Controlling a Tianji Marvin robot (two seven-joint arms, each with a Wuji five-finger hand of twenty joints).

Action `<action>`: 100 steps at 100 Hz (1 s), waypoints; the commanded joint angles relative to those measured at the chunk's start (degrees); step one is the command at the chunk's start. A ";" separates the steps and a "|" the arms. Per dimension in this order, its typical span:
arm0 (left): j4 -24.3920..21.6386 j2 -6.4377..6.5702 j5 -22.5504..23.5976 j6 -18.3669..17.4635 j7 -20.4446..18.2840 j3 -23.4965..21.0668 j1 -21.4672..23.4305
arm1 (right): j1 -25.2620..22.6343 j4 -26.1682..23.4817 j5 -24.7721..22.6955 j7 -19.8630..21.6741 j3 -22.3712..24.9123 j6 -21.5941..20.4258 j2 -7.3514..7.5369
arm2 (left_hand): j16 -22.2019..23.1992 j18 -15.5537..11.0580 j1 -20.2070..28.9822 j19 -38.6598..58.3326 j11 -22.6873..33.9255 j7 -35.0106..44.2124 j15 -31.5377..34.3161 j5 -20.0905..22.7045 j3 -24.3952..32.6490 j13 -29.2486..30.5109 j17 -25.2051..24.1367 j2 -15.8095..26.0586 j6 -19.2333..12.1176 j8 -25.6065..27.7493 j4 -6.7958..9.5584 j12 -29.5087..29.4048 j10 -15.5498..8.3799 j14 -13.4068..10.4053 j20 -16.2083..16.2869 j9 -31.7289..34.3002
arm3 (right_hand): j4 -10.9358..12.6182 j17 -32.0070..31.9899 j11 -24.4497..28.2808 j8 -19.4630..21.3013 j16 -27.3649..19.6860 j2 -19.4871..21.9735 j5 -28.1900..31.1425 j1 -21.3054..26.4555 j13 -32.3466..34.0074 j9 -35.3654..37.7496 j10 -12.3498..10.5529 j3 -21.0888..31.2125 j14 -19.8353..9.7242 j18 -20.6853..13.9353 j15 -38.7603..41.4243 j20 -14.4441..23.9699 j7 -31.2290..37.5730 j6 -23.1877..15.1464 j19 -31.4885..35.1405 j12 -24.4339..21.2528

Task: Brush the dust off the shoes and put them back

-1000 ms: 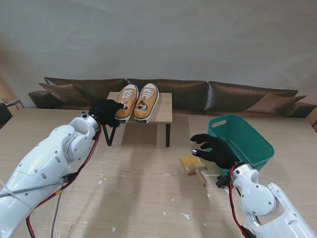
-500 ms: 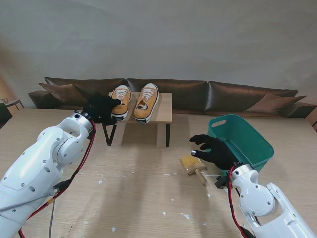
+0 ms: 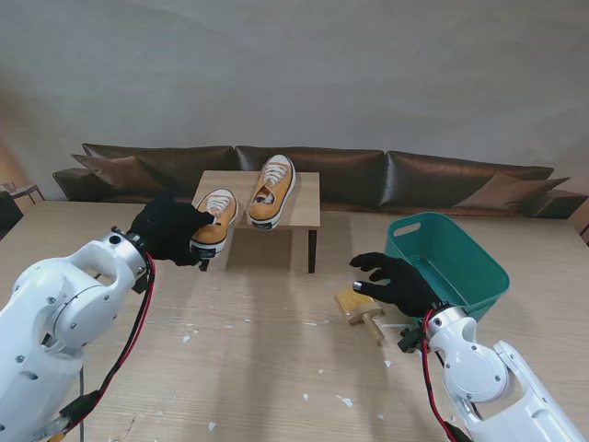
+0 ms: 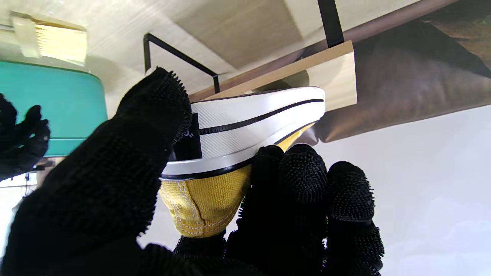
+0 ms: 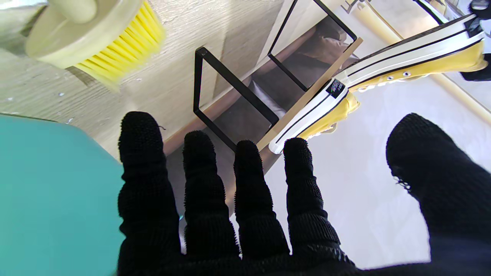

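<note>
One yellow shoe [image 3: 213,216] is in my left hand [image 3: 167,229], gripped at the heel: in my left wrist view the thumb presses on the white sole and the other fingers [image 4: 303,180] wrap the yellow canvas [image 4: 203,207]. I hold it off the front left corner of the small wooden rack [image 3: 304,198], toe pointing away from me. The second shoe [image 3: 271,190] sits on the rack top, just right of the held one and farther from me. My right hand [image 3: 396,284] hangs over the counter [image 3: 258,350] with fingers spread, grasping nothing. The brush [image 3: 359,308] lies on the counter just beside that hand, to its left, bristles yellow, handle pointing toward me. The teal basket [image 3: 469,267] stands right of the hand. Small white scraps [image 3: 342,401] dot the counter nearer to me
</note>
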 commanded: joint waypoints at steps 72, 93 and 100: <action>-20.24 1.70 -9.02 2.08 -17.88 -5.19 11.58 | -0.42 -0.06 0.29 1.36 -0.73 0.28 -0.06 | -1.01 -1.95 8.11 -2.66 -2.49 13.14 -4.41 8.24 3.05 1.58 -0.52 4.45 3.74 4.81 1.53 1.20 -5.19 -1.81 -1.70 2.02 | 1.25 -23.07 -0.34 -0.44 -0.03 1.81 -1.51 0.16 1.08 0.75 0.00 -1.18 -0.32 -0.64 0.30 1.45 0.64 -0.08 -1.67 -0.57; -17.56 1.60 -7.92 3.17 -16.92 -2.96 12.27 | -0.27 0.16 0.36 1.29 -0.93 0.32 -0.09 | -1.39 -1.37 7.93 -3.86 -3.90 12.72 -6.03 8.18 3.06 1.24 -1.34 4.27 3.55 5.12 1.64 0.20 -5.21 -1.37 -1.69 2.13 | 1.25 -23.08 -0.33 -0.44 -0.03 1.73 -1.40 0.17 1.12 0.79 0.02 -1.21 -0.33 -0.57 0.31 1.47 0.68 -0.13 -1.71 -0.57; -15.58 1.51 -7.41 3.35 -15.67 -1.80 12.15 | -0.24 0.19 0.43 1.29 -0.98 0.38 -0.10 | -1.52 -1.08 8.08 -4.41 -4.29 12.67 -6.66 8.20 3.22 0.62 -2.05 4.03 3.53 5.19 1.69 -0.05 -5.00 -0.92 -1.67 2.10 | 1.26 -23.10 -0.32 -0.45 -0.03 1.77 -1.40 0.21 1.11 0.79 -0.01 -1.16 -0.43 -0.57 0.31 1.48 0.67 -0.11 -1.73 -0.57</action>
